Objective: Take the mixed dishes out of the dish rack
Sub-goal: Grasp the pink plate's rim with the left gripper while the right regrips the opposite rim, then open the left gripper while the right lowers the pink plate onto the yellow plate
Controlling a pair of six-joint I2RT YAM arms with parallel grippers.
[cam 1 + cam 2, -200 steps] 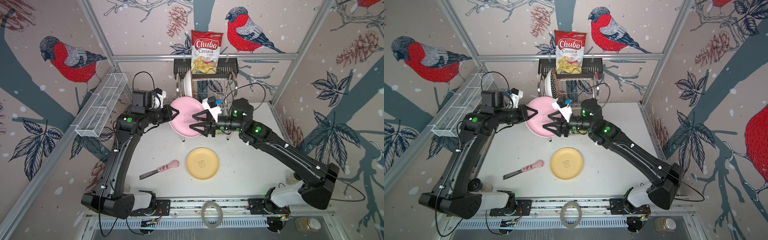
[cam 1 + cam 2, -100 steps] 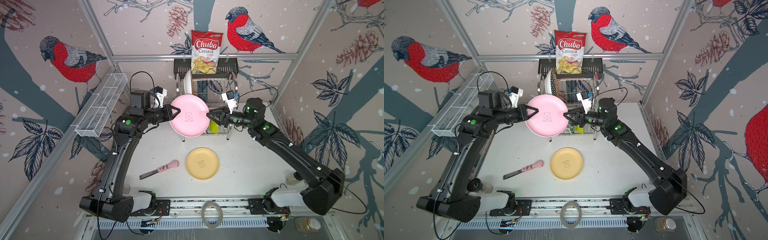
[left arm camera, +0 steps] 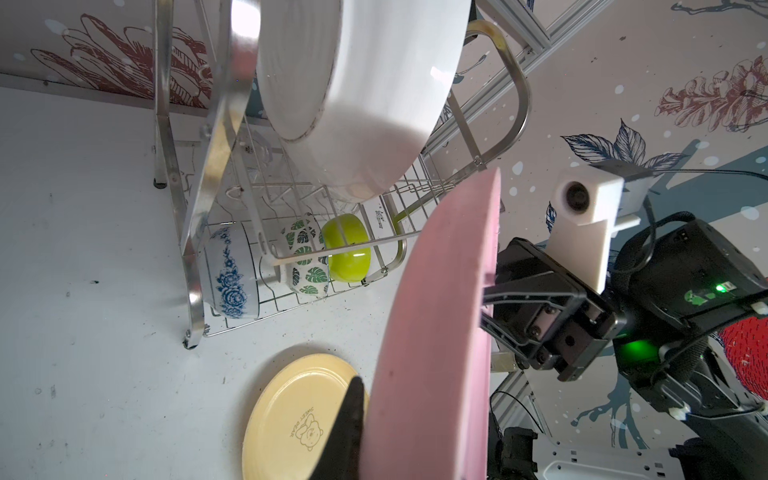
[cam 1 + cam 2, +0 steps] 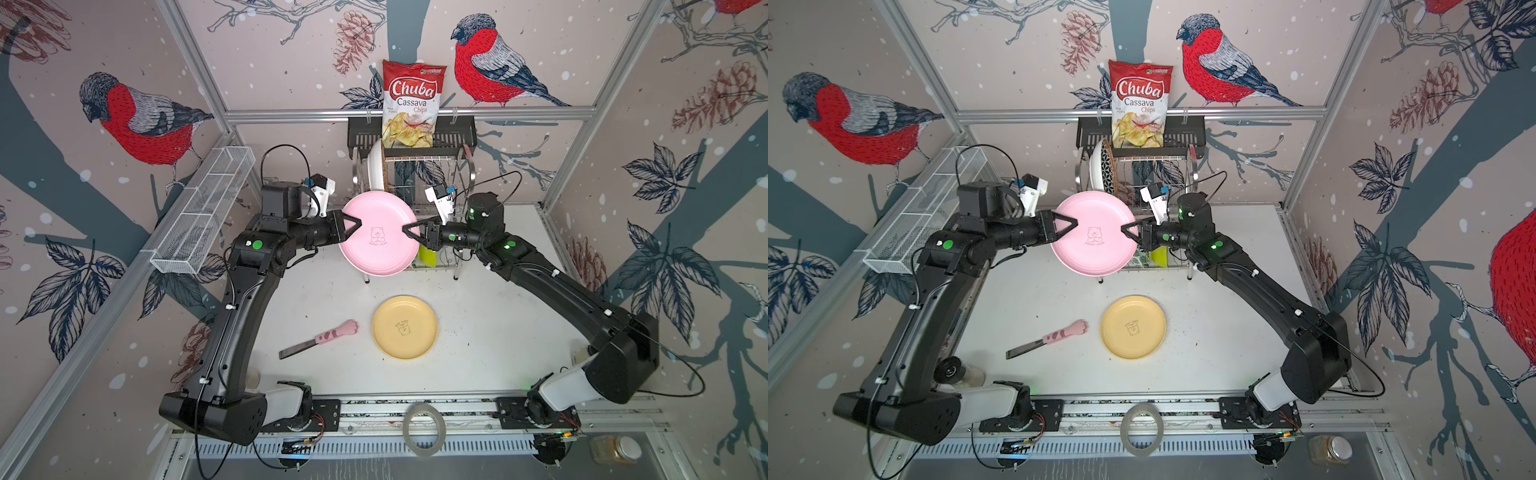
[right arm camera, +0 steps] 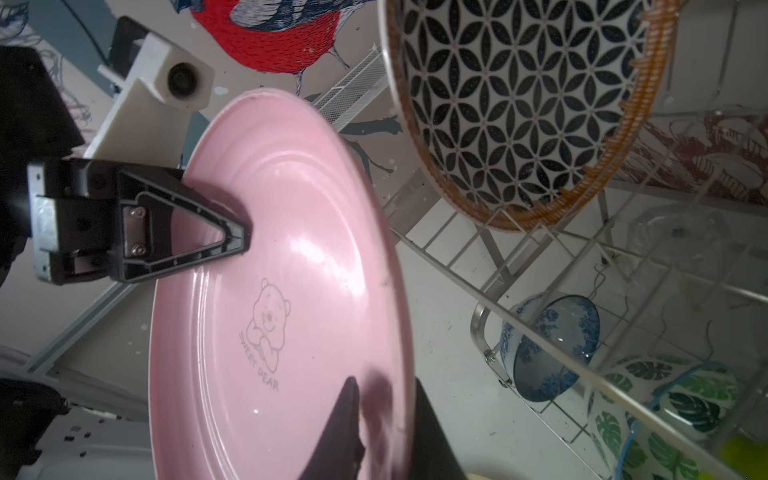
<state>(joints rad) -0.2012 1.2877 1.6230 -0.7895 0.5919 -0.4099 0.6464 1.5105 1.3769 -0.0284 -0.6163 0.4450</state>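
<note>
Partly, pink plate [image 4: 379, 249] hides dish rack [image 4: 419, 158]; glasses [image 5: 681, 232] indistinct.

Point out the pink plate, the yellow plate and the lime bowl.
pink plate [image 4: 379, 235]: in a top view, centre of its face.
yellow plate [image 4: 404, 327]: in a top view, centre of its face.
lime bowl [image 3: 349, 266]: left wrist view, its outer wall.

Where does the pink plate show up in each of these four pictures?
Top view: pink plate, centre, in front of the rack.
Top view: pink plate, just left of centre.
Left wrist: pink plate edge-on, lower middle.
Right wrist: pink plate face-on, left and middle.
Shared landmark: the rack, in all four.
</note>
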